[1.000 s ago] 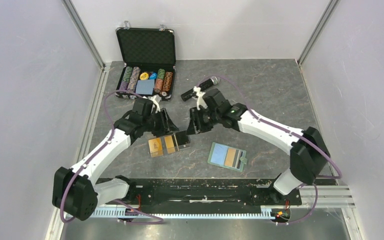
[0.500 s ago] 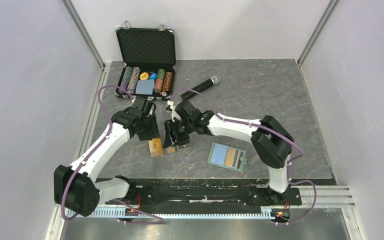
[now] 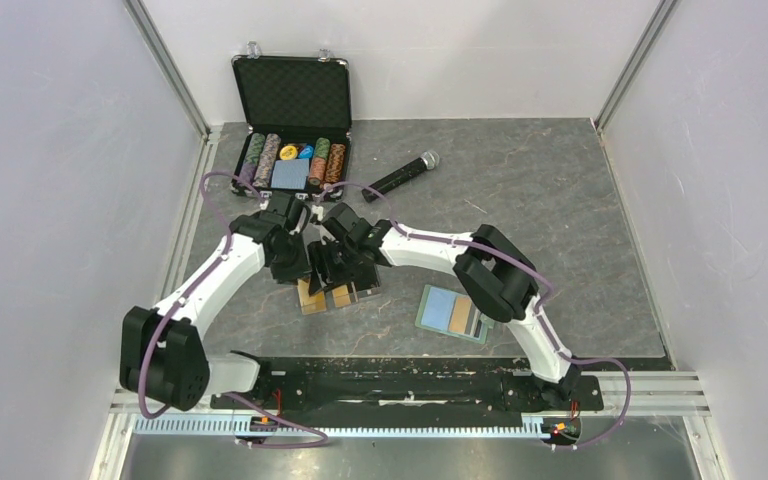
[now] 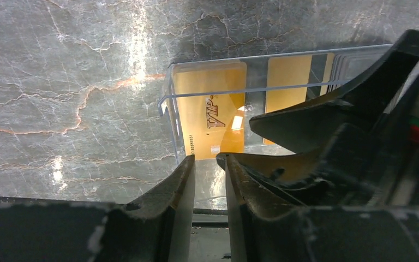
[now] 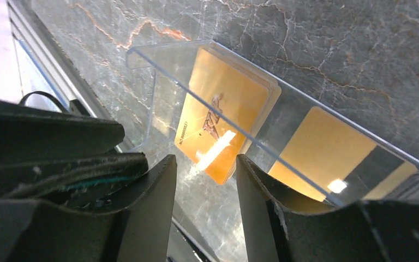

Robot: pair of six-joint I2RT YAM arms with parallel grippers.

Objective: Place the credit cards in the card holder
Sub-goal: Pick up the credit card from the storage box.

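Right gripper (image 3: 335,277) has slid over the credit cards (image 3: 311,297), hiding most.

Legible markings.
The orange credit card (image 4: 213,112) bears "VIP" in dark script; a fine printed line along one edge is too small to read.

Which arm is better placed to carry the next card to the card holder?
Probably right: the right gripper hangs open over the orange card in the clear tray, and the card holder lies on that side. The left gripper would reach across.
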